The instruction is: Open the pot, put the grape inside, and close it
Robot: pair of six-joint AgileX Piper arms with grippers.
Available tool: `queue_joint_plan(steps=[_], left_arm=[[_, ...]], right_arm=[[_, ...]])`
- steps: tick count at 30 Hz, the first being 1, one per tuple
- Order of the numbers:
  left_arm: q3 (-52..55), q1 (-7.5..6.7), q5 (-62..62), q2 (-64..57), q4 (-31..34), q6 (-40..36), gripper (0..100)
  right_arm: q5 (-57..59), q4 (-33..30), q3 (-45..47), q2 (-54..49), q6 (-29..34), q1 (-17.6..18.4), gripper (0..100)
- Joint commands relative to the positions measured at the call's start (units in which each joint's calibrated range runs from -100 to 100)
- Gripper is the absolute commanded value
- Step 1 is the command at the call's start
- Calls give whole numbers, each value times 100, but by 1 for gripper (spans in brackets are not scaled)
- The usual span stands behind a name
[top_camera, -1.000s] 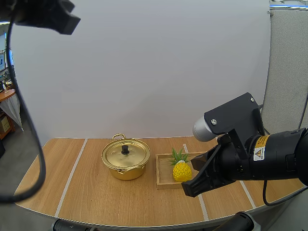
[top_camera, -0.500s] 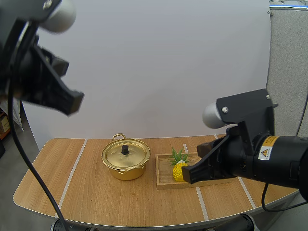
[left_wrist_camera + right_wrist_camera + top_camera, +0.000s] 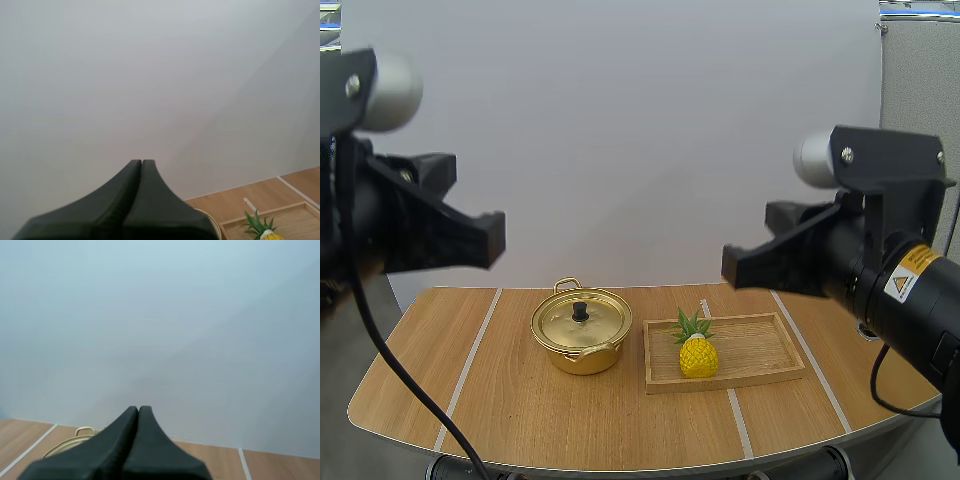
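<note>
- Nearest to the camera, the left arm (image 3: 390,235) and the right arm (image 3: 880,275) are hanging high at the two sides of the high view, both reaching forward above the surface (image 3: 520,405).
- One second ago the right arm was low in front of the wooden tray (image 3: 760,340) and was covering its near edge. Now it is standing lifted and clear of it, and the left arm, which was up at the corner, is coming into the view at a similar height.
- The left hand (image 3: 142,162) is holding nothing; its two fingers are lying pressed together as one dark wedge.
- The right hand (image 3: 138,408) is in the same state, fingers closed against each other and carrying nothing.
- Farther on, the pot (image 3: 582,345) is sitting near the middle of the surface, and the lid (image 3: 590,322) is resting on it with its dark knob (image 3: 580,311) upright. It is staying where it was in the earlier pictures.
- Just beside the pot, on its right, the tray is lying flat, and a yellow pineapple (image 3: 698,356) is standing at its left end. No grape is visible; this fruit is the only one there.
- My judgement: the task looks finished. Both hands are well apart from the pot and the fruit, and the lid is already back on the pot.
</note>
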Motion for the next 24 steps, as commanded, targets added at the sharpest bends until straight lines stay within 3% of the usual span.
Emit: queue_joint_plan(steps=[1, 8, 14, 20, 24], left_arm=[[522, 66, -896, -374, 38, -106, 0], [1273, 134, -2037, -627, 38, -347, 0], [2393, 134, -3748, -627, 38, -418, 0], [3934, 134, -5473, -627, 38, -398, 0], [4914, 134, -6822, -627, 38, -398, 0]], right_arm=[[-818, -103, 12, -48, 65, -211, 0], [-1728, -103, 451, -48, 73, -312, 0], [-3073, -148, 1502, -48, 73, -312, 0], [-3419, -157, 2573, -48, 73, -312, 0], [-4573, -193, 3406, -48, 73, -312, 0]])
